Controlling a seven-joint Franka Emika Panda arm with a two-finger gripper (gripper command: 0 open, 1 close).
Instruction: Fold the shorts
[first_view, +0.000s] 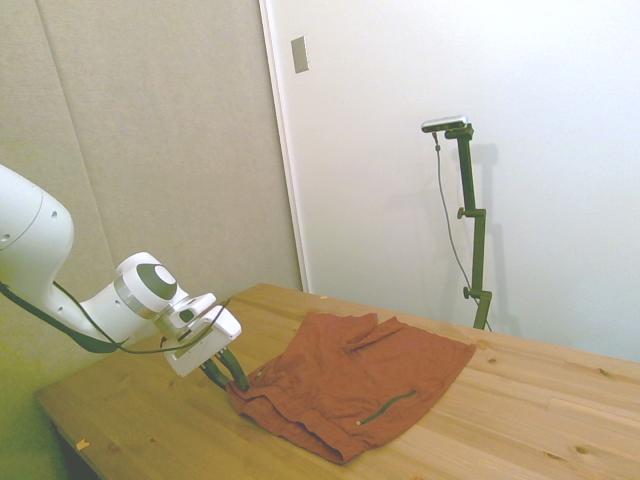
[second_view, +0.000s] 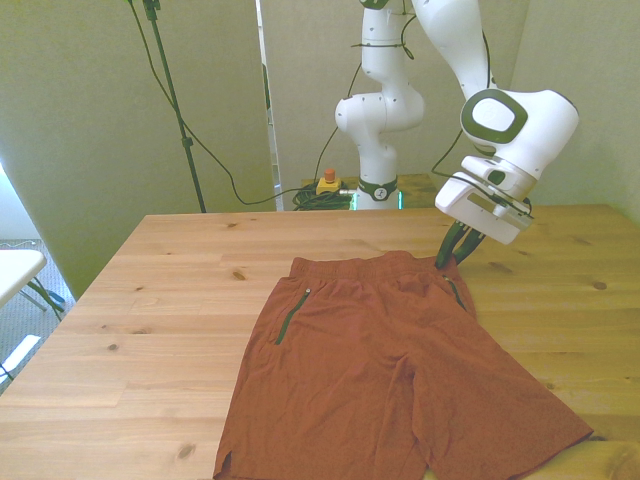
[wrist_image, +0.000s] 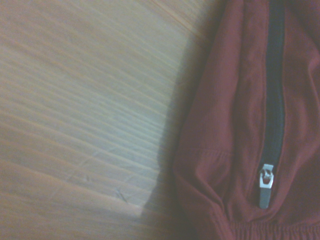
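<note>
The rust-orange shorts (second_view: 390, 370) lie spread flat on the wooden table (second_view: 150, 300), waistband toward the far edge and legs toward the near edge. Dark green pocket trim (second_view: 291, 318) runs down the side at the front view's left. In the side view the shorts (first_view: 360, 380) show another green stripe (first_view: 388, 407). My gripper (second_view: 450, 262) is tilted down at the waistband corner on the front view's right, its dark fingers slightly apart at the fabric edge (first_view: 228, 380). The wrist view shows the shorts (wrist_image: 225, 150), a dark zip (wrist_image: 272, 100) and its metal pull (wrist_image: 265, 185).
Bare wood stretches on both sides of the shorts. A yellow and red button box (second_view: 327, 183) and coiled cables sit beyond the far edge by the robot's base. A white surface (second_view: 15, 270) stands off the table at the front view's left.
</note>
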